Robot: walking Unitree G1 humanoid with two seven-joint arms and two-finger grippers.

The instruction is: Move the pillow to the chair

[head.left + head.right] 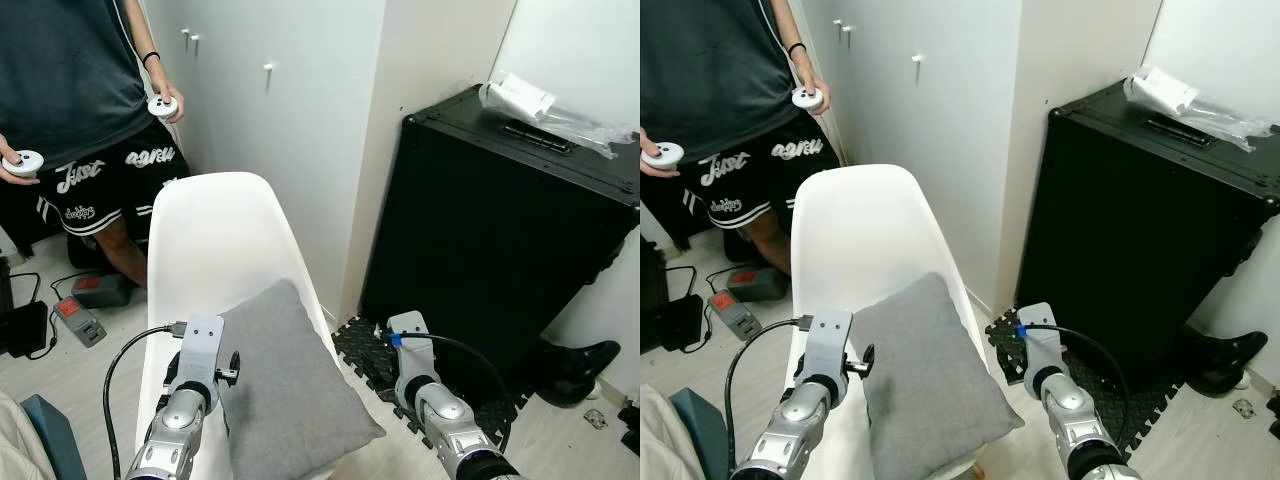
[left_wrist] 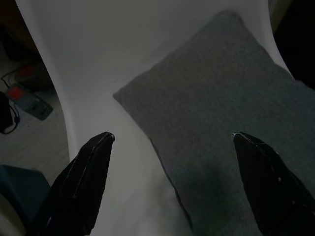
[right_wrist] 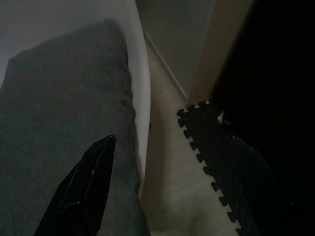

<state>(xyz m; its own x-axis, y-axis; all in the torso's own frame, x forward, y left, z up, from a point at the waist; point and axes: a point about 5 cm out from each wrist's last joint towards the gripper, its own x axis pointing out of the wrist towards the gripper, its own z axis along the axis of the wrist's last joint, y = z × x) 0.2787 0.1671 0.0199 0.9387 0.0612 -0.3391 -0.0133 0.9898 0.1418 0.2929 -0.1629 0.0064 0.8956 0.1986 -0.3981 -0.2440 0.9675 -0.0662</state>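
Note:
A grey pillow (image 1: 290, 385) lies on the seat of a white shell chair (image 1: 215, 240), its far corner leaning toward the chair's back. In the left wrist view the pillow (image 2: 221, 118) and the chair seat (image 2: 98, 73) lie beyond my left gripper (image 2: 172, 142), which is open and holds nothing. My right gripper (image 3: 172, 142) is open too, hanging over the chair's right edge with the pillow (image 3: 64, 108) on one side and floor on the other. Both silver forearms (image 1: 185, 400) rise from the bottom of the head views on either side of the pillow.
A person (image 1: 80, 90) stands at the left behind the chair, holding two white controllers. A tall black case (image 1: 500, 230) stands at the right with a plastic bag (image 1: 545, 110) on top. Black foam mats (image 1: 375, 355) lie at its foot. White cabinet doors (image 1: 280, 110) are behind.

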